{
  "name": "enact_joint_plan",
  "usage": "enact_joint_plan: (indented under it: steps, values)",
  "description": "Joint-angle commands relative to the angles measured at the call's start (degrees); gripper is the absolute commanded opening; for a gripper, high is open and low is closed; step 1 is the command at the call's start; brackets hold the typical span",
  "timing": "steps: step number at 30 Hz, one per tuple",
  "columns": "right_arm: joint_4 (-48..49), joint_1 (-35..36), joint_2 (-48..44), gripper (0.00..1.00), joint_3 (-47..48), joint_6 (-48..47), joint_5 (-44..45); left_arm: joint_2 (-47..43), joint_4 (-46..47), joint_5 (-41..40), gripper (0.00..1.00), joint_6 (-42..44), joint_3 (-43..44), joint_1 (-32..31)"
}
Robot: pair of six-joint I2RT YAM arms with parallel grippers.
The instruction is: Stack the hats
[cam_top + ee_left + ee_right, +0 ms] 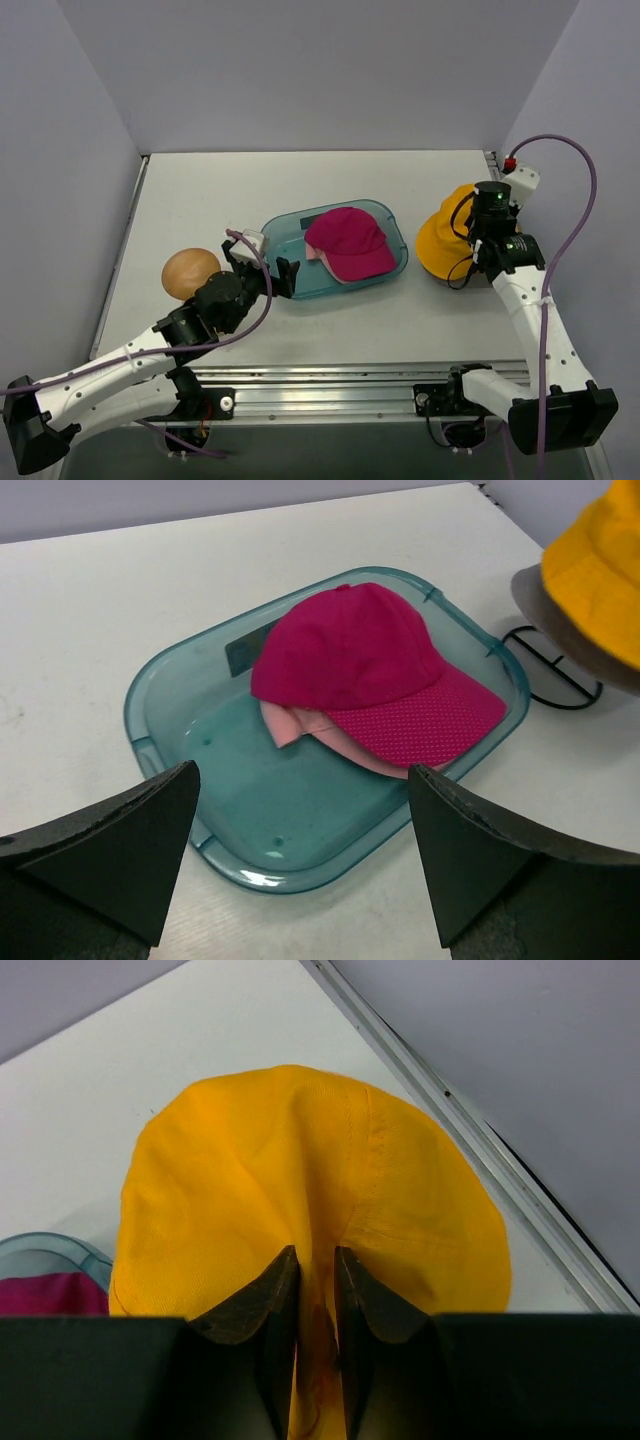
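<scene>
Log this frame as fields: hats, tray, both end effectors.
tray: teal tray holds magenta cap lying on pale pink cap
right end effector: shut on yellow-orange hat, pinching a fold
grey hat: shows beneath the yellow-orange hat, right of tray
left end effector: open, empty, at tray's left end
wooden stand: bare, left of tray

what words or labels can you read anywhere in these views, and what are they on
No text is readable in any view.
Dark rectangular label on the teal tray: too blurred to read.
Magenta hat and yellow hat: no print or logo visible.
</scene>
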Motion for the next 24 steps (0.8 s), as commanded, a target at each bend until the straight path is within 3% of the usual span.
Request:
enact_joint_plan:
  steps: [1, 3, 4, 8, 11, 15, 19, 24]
  values:
    - [1.6, -0.9, -3.0, 0.18, -2.6, 1.6, 0.6, 3.4, 0.9, 7.5, 0.94, -3.4, 8.1, -0.2]
    - [1.4, -2.3, -3.8, 0.36, -1.6, 2.0, -2.7, 9.9, 0.7, 16.8, 0.94, -7.3, 14.4, -0.1]
    - [1.4, -2.3, -3.8, 0.36, -1.6, 2.0, -2.7, 9.9, 0.6, 16.9, 0.94, -7.3, 14.5, 0.0]
    - [0.8, -3.5, -3.4, 0.51, 2.4, 3.3, -8.8, 19.3, 1.0, 22.9, 0.96, -10.2, 22.7, 0.3]
    - [-0.3, -5.2, -2.1, 0.55, 4.5, 4.1, -9.8, 26.6, 1.5, 27.0, 0.97, -11.3, 28.5, 1.0]
    - [0.6, -15.0, -2.2, 0.55, 4.7, 4.2, -14.6, 36.0, 0.4, 31.4, 0.97, -12.2, 35.3, 2.6]
    - [3.6, -21.5, -1.4, 0.56, 1.5, 3.7, -24.2, 41.8, -0.6, 34.0, 0.97, -11.5, 40.2, 3.4]
    - [13.1, -23.8, 0.1, 0.60, -6.1, 2.3, -39.2, 46.2, 0.0, 33.0, 0.97, -10.5, 42.5, 4.1]
